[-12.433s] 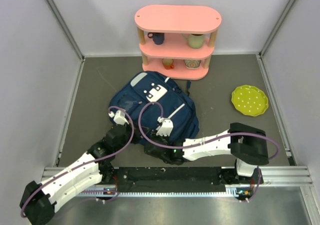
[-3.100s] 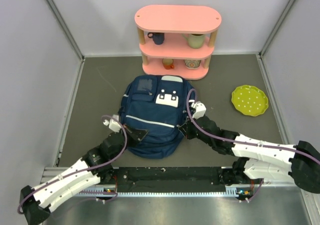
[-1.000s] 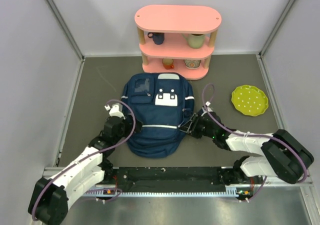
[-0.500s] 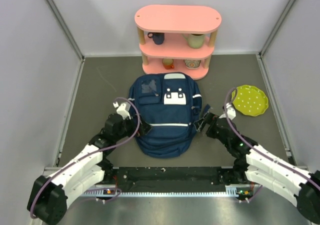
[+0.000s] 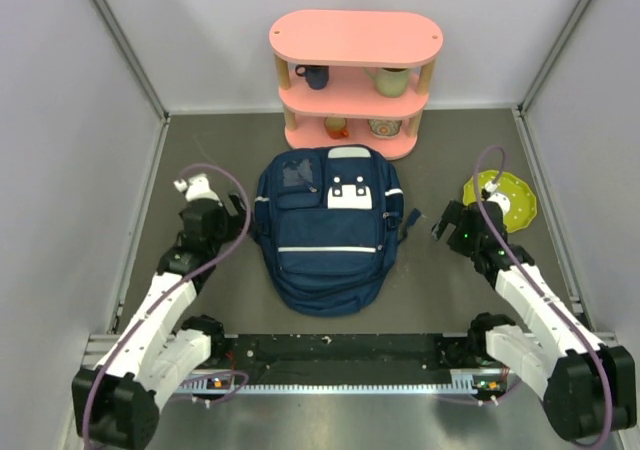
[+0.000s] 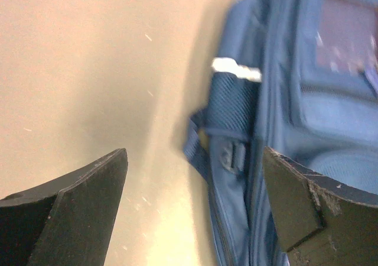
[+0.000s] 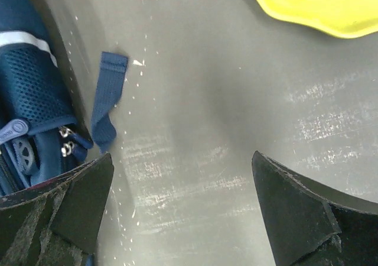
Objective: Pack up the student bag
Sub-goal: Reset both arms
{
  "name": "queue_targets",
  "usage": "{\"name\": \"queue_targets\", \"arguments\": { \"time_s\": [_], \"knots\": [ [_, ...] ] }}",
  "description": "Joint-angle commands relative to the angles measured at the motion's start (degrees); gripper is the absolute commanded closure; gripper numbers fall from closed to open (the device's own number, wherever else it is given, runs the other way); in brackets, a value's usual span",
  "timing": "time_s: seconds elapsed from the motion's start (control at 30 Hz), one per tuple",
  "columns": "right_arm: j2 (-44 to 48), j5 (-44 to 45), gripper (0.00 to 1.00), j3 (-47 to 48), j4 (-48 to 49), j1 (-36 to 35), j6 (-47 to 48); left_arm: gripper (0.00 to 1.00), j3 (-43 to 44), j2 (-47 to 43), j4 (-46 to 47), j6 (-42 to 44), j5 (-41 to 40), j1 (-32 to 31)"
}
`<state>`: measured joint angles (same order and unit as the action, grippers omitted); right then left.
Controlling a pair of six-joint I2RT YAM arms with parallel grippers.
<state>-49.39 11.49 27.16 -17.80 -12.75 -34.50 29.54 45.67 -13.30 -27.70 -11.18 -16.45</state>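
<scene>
While the left pincer (image 6: pixel 194 151) and right pincer (image 7: pixel 182 155) gape wide and empty, flanking the student bag (image 5: pixel 325 255), a careless rightward swing could clip the yellow plate (image 7: pixel 313 6).

walls (image 5: pixel 200 30): pale grey | tabletop (image 5: pixel 440 160): dark grey, seemingly scuffed | shelf (image 5: pixel 355 36): pink, rear

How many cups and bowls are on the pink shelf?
3: blue mug on middle tier, orange cup and patterned bowl on bottom tier; others may be hidden.
</scene>
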Motion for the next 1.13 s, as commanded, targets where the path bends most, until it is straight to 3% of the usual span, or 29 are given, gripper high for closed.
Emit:
{"name": "queue_targets", "arguments": {
  "time_s": [0.0, 0.13, 0.3, 0.47, 0.67, 0.9, 1.1],
  "knots": [
    [-1.42, -10.60, 0.01, 5.01, 1.35, 3.17, 6.54, 0.01, 9.21, 2.41, -5.93, 2.92, 1.16, 9.75],
    [3.32, -9.29, 0.01, 1.08, 8.56, 3.09, 8.48, 0.01, 9.05, 1.00, -6.57, -0.85, -0.51, 9.86],
    [9.21, -0.60, 0.01, -4.56, 14.02, 3.00, 16.72, 0.01, 5.36, -2.07, -5.60, -2.09, -3.40, 9.94],
    [12.03, 0.81, 0.01, -9.76, 20.79, 3.00, 19.65, 0.02, 2.81, -5.41, -3.58, -2.36, -2.53, 9.94],
    [9.84, 5.56, 0.01, -12.47, 28.33, 2.91, 24.30, 0.02, 2.63, -7.17, -3.58, -2.09, -3.59, 9.86],
    [4.58, 3.71, 0.01, -21.97, 53.63, 3.00, 29.93, 0.02, 2.63, -6.47, -3.22, -2.00, -2.27, 9.86],
    [-3.77, 7.85, 0.01, -20.92, 60.51, 3.08, 34.24, 0.01, 2.45, -6.91, -2.69, -1.56, -2.62, 9.86]
  ]
}}
